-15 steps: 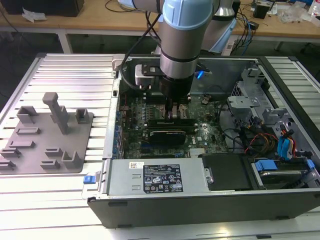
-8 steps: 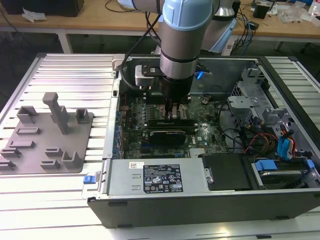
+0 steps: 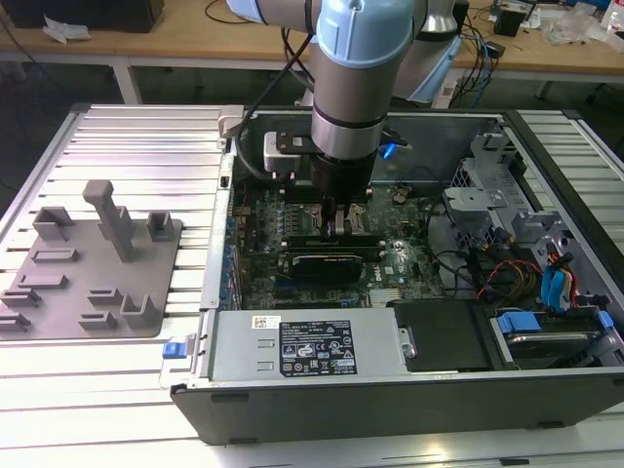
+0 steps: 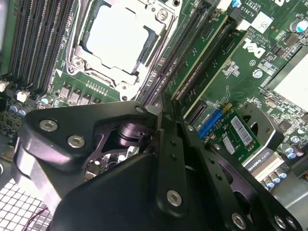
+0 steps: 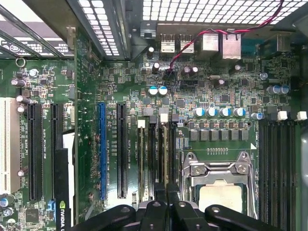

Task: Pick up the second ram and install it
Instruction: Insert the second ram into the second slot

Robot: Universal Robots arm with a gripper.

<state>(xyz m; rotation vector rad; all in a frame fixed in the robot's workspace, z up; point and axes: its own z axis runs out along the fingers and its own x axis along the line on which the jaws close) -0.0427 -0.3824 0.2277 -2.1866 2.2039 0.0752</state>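
Observation:
My gripper (image 3: pixel 340 229) reaches down inside the open computer case onto the motherboard (image 3: pixel 390 258). In both wrist views its black fingers (image 4: pixel 159 144) are pressed together, with the gripper (image 5: pixel 167 190) at the memory slots beside the CPU socket (image 5: pixel 219 192). The second ram (image 5: pixel 167 154) stands in the slot in line with the tips. It shows as a thin brownish edge ending at a white latch, its near end hidden under the fingers. I cannot tell whether the tips touch it. Another stick (image 5: pixel 142 159) sits two slots over.
On the exterior view's left, a grey fixture plate (image 3: pixel 58 322) with grey blocks lies outside the case. A black graphics card (image 3: pixel 327 263) lies just in front of the gripper. Cables and drive bays (image 3: pixel 546 283) crowd the case's right side. Dark memory slots (image 5: pixel 276 163) flank the socket's other side.

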